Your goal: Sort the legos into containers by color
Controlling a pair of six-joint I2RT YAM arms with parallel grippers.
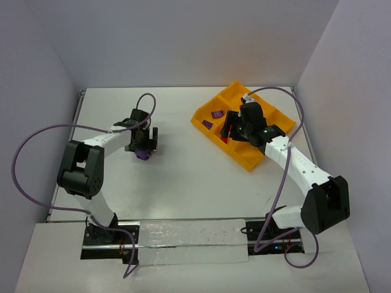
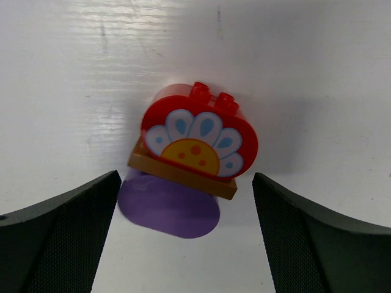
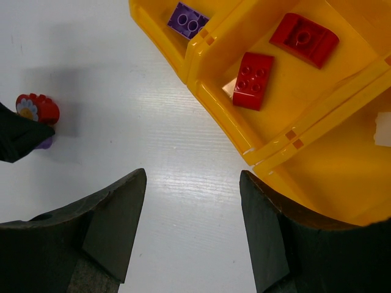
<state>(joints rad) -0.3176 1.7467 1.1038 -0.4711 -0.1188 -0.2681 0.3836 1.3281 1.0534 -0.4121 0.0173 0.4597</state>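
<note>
A small lego cluster lies on the white table: a red rounded brick with a flower print (image 2: pixel 198 131) on a brown plate (image 2: pixel 182 174), with a purple brick (image 2: pixel 168 210) under it. My left gripper (image 2: pixel 186 244) is open, its fingers on either side of the purple brick and not touching it. From above, the left gripper (image 1: pixel 142 146) hangs just over the cluster (image 1: pixel 143 155). The orange-yellow tray (image 3: pixel 221 120) holds a purple brick (image 3: pixel 188 20) in one compartment and two red bricks (image 3: pixel 253 80) (image 3: pixel 304 39) in another. My right gripper (image 3: pixel 192 213) is open and empty at the tray's near-left edge.
The tray (image 1: pixel 247 160) sits angled at the back right, with two purple bricks (image 1: pixel 217 114) (image 1: pixel 208 124) in its left compartments and the right gripper (image 1: pixel 235 131) above its middle. A white piece (image 3: pixel 383 129) shows in another compartment. Walls enclose the table on three sides.
</note>
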